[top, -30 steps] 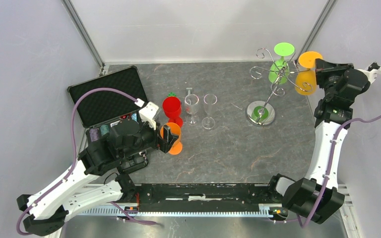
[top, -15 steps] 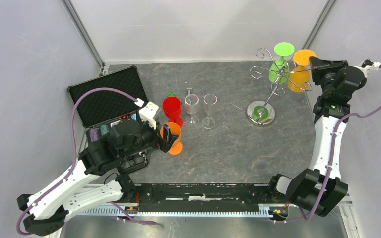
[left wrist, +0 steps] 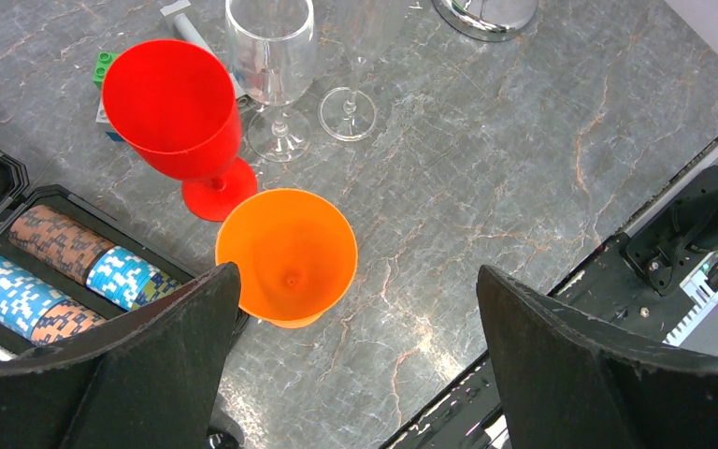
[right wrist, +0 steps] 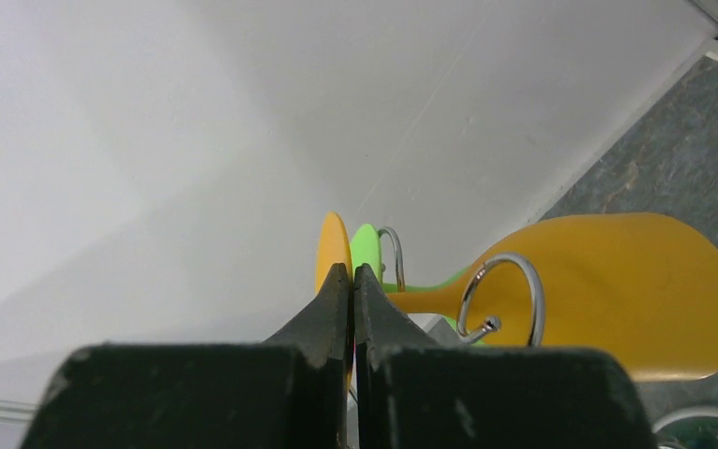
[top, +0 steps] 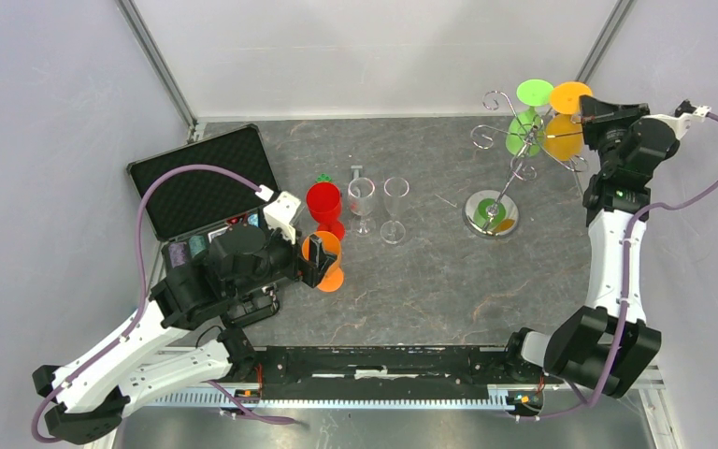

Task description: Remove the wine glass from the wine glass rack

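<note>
The right claw [top: 587,114] is pressed together, holding an orange glass by its foot. Its tips pinch the foot of the hung orange glass [top: 555,137]. In the wrist view the shut fingers [right wrist: 337,299] hold that foot, with a wire ring of the rack [right wrist: 535,299] curled over the stem beside the bowl. This glass [right wrist: 617,290] hangs upside down on the rack's [top: 492,215] right arm, next to a green glass [top: 524,133] on the same stand. The rack stands at the far right of the tabletop [top: 430,271].

The left claw [top: 313,260] is spread wide above a second orange glass [left wrist: 285,257] standing upright. Just behind that stand a red glass [left wrist: 173,108] and two clear glasses [top: 379,201]. An open case [top: 201,182] with chips [left wrist: 56,262] lies at the left.
</note>
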You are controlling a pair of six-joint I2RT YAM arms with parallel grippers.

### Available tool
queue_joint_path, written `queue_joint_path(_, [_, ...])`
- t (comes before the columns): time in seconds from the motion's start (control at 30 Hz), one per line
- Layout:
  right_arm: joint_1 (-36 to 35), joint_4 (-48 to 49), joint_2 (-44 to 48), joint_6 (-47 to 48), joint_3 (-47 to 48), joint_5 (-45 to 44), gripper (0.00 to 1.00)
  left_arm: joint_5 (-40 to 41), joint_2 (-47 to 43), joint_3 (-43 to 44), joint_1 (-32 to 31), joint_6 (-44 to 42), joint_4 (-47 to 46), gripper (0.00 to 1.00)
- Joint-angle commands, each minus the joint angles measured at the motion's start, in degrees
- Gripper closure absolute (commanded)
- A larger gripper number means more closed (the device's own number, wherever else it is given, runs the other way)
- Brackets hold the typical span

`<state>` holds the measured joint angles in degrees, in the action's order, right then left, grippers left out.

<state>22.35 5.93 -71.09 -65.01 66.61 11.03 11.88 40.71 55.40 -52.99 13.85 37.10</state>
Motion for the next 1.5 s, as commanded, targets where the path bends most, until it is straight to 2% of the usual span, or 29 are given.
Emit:
queue_joint_path(0.0, [-0.02, 6.86, -1.74, 1.98, 2.55, -3.57, 1.0, 0.48, -0.48, -0.11, -0.09, 0.22, -2.65, 0.0])
queue_joint_path(0.17, [-0.01, 9.01, -3.03, 4.23, 4.33, -4.66, 1.0, 0.8, -0.46, -0.2, -0.09, 0.57, -2.72, 0.0])
queue_joint_path(0.33, [0.3, 16.49, -0.37, 12.18, 4.71, -5.13, 1.0, 2.27, -0.31, 0.06, -0.09, 2.12, -2.26, 0.0])
queue_joint_path(0.57, [0.59, 22.47, 1.8, 12.14, 6.48, 2.68, 1.0, 2.05, 0.3, 0.49, -0.09, 3.06, -2.47, 0.0])
queue_joint_path(0.9, [0.5, 27.84, 13.61, 9.78, 5.61, 17.39, 1.0, 0.24, 1.73, 2.86, -0.09, 4.27, -4.02, 0.0])
queue_joint_path(1.1, [0.55, 31.44, 19.67, 3.88, 4.93, 25.24, 1.0, -2.8, 2.22, 2.89, -0.09, 8.73, -11.5, 0.0])
queue_joint_path(1.27, [-0.8, 27.27, 26.18, 4.03, 4.12, 27.53, 1.0, -3.91, 1.96, 1.03, -0.09, 17.36, -23.2, 0.0])
queue_joint_path(1.37, [-3.28, 30.62, 28.0, -2.91, -0.01, 28.26, 1.0, -5.49, 2.61, 0.36, -0.07, 20.76, -30.07, 0.0])
queue_joint_path(1.47, [-5.76, 34.2, 28.75, -8.99, -3.46, 29.17, 1.0, -6.28, 5.19, 2.29, -0.05, 22.59, -33.19, 0.0])
